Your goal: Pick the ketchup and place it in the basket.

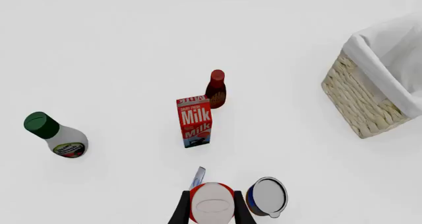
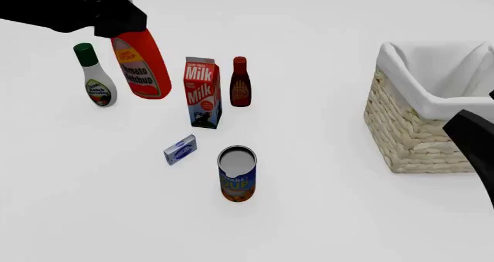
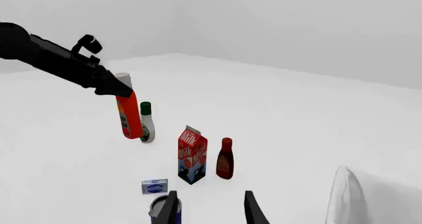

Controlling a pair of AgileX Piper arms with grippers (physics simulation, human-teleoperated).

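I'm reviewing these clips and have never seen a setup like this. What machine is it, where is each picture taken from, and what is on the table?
These are simulator renders of two robot arms at a white table. One picture looks down from behind the arms; the other two come from cameras behind each claw.

The left claw holds the ketchup lifted above the table. The right claw is open and holds nothing.

On the table stand a milk carton, a dark red bottle, a green-capped white bottle, a can, a small blue box and the wicker basket, off to the right.
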